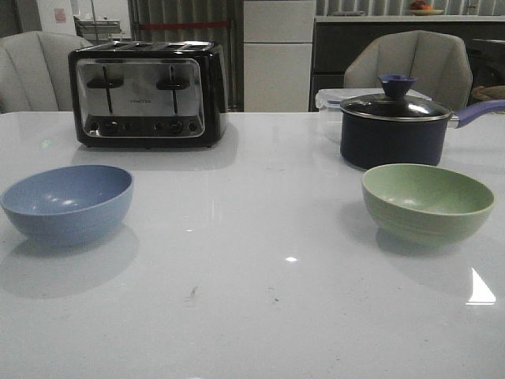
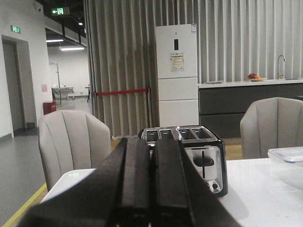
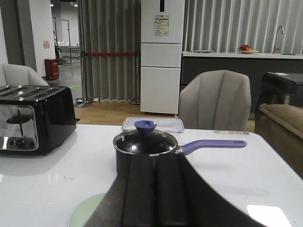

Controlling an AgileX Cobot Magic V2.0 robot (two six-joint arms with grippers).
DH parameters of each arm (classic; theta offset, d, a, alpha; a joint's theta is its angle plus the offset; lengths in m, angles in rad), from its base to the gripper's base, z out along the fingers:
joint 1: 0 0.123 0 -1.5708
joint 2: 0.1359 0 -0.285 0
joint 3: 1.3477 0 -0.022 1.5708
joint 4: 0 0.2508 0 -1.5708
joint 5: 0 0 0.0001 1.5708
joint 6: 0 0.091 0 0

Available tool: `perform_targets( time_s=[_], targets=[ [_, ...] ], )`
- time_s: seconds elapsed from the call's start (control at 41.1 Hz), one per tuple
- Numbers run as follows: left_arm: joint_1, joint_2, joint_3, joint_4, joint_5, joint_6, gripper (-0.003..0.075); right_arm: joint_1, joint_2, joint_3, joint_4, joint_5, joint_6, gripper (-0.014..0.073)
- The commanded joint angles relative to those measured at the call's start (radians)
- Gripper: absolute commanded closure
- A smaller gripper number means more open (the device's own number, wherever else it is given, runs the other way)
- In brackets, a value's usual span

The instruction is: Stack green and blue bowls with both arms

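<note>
The dusty blue bowl point(image 1: 68, 203) stands upright on the white table at the left in the front view. The pale green bowl point(image 1: 427, 202) stands upright at the right, in front of the saucepan. Neither arm shows in the front view. My left gripper point(image 2: 152, 144) is shut and empty, its fingers pressed together, pointing toward the toaster. My right gripper point(image 3: 155, 163) is shut and empty, pointing toward the saucepan. An edge of the green bowl point(image 3: 85, 212) shows beside and below the right fingers. The blue bowl is hidden in both wrist views.
A black and silver toaster point(image 1: 146, 95) stands at the back left. A dark lidded saucepan point(image 1: 398, 126) with a purple handle stands behind the green bowl, with a clear plastic box point(image 3: 151, 124) behind it. Grey chairs stand beyond the table's far edge.
</note>
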State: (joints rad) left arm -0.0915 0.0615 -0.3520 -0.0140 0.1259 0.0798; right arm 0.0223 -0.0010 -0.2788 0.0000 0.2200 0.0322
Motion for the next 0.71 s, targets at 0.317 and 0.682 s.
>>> perform_targets(
  time_s=[0.317,0.682],
  targets=[
    [-0.007,0.345,-0.265,-0.067,0.285,-0.009,0.0627,0.000,0.369,-0.292,-0.023,0.273,-0.009,0.0565],
    [-0.007,0.510,-0.238,0.008,0.348,-0.006,0.0627,0.000,0.650,-0.292,-0.023,0.362,-0.009,0.0565]
  ],
)
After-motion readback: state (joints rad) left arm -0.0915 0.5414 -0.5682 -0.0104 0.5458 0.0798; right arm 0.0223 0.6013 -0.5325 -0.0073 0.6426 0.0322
